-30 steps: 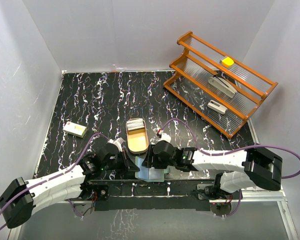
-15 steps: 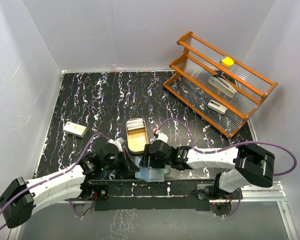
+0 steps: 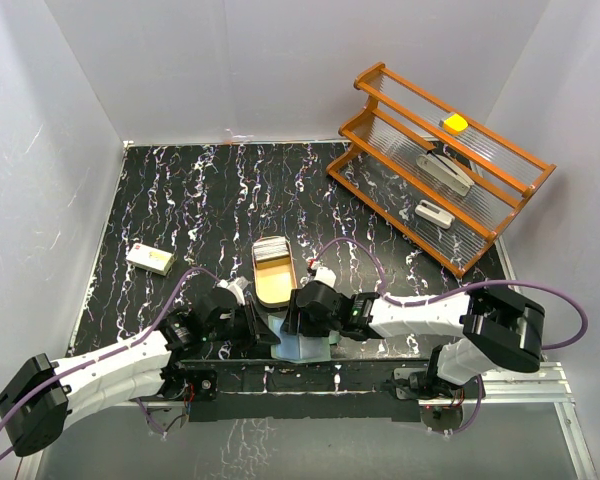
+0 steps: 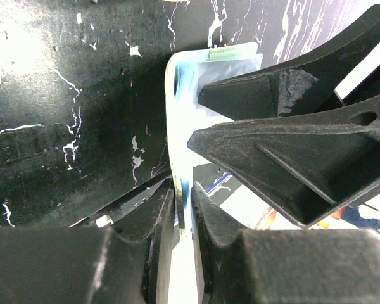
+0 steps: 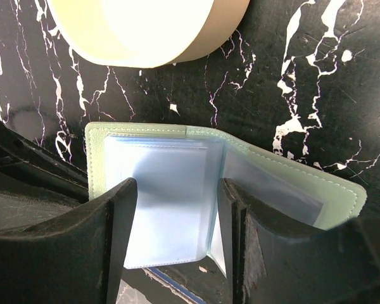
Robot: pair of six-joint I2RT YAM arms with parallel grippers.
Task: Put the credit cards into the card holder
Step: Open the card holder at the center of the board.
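The right gripper has slid left and stands half open over the card holder, which lies open, long side left-right. The left gripper pinches its edge.

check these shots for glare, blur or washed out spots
left wrist: glare whitens the table at top left, and the left pincer's fingers are close and blurred; right wrist: the wooden tray is washed out inside, and the card holder pockets look hazy; top external: even light, sharp.
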